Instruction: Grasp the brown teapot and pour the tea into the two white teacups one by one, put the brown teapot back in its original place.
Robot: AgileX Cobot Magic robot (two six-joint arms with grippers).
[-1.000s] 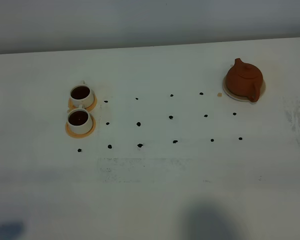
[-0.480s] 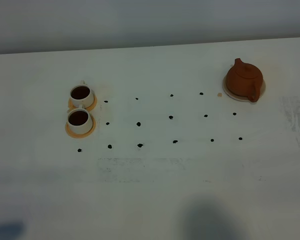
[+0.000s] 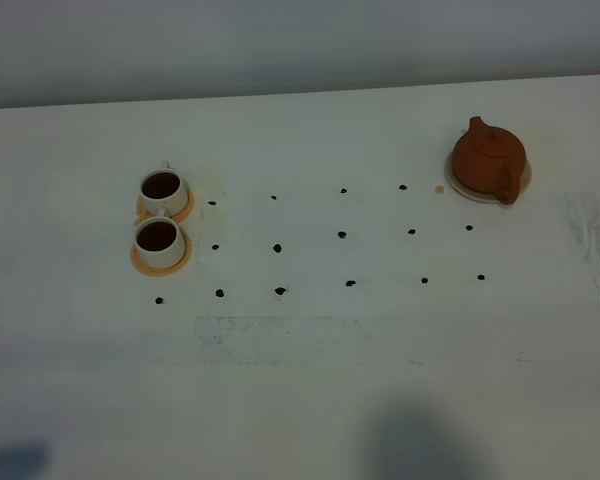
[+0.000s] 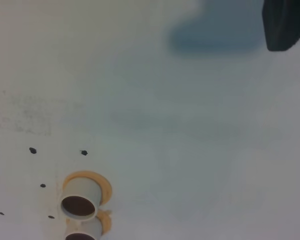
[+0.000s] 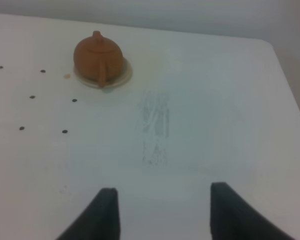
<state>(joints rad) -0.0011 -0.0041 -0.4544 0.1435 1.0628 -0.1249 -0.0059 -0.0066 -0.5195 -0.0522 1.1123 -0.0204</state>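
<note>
On white table [image 3: 310,400], brown teapot [image 3: 488,158] on coaster [image 3: 525,178], right fingers [image 5: 162,212] released, left unclear.

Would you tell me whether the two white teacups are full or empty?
Filled: both teacups show dark tea inside, in overhead and left wrist views.

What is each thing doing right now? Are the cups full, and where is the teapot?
brown teapot: upright, lid on, sitting on its coaster, nobody holding it
coaster: flat on the table under the teapot
far teacup: upright on its saucer, dark tea inside
near teacup: upright on its saucer, dark tea inside
right gripper: fingers apart, empty
left gripper: only a dark edge shows, cannot tell
</note>
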